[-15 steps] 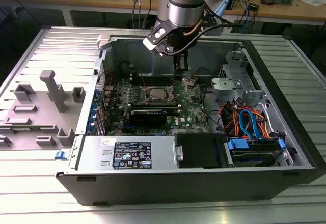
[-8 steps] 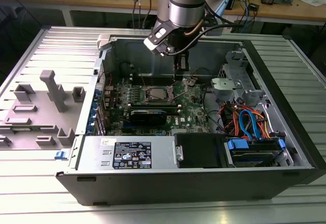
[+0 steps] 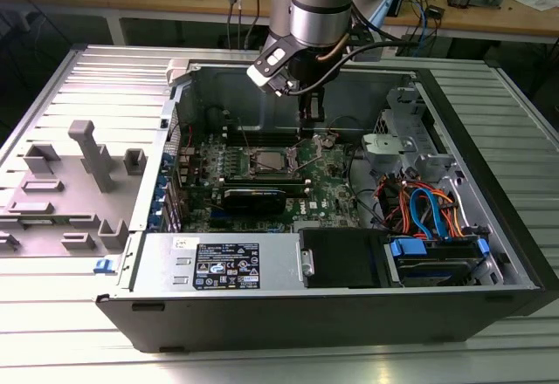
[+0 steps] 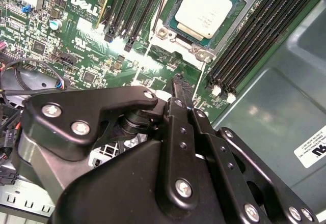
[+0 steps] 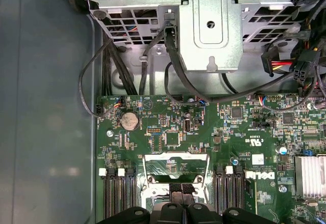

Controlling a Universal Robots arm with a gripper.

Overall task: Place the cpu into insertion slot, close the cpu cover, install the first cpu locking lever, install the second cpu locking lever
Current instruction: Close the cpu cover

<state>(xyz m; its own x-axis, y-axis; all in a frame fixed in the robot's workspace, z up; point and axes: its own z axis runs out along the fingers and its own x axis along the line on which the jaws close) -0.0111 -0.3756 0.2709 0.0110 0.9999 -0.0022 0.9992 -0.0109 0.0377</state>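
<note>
In the exterior view my gripper [image 3: 312, 127] hangs inside the open case [image 3: 288, 318], low over the board [image 3: 327, 188] and just to the exterior view's right of the slot [image 3: 266, 162]. The case lies on its side on the table [image 3: 87, 78].

The second wrist view looks past my black linkages to the cpu [image 4: 206, 7]. It sits flat in the slot, silver top up, between the long black memory slots [image 4: 254, 30]. My fingers [image 4: 175, 96] taper to one point, so they are together.

The first wrist view looks the other way, toward the drive cage [image 5: 209, 25] and its cables. There the cover [image 5: 175, 157] stands raised, with green board visible through its window. My tips are at the frame's near edge. I cannot tell whether they pinch it.
</note>
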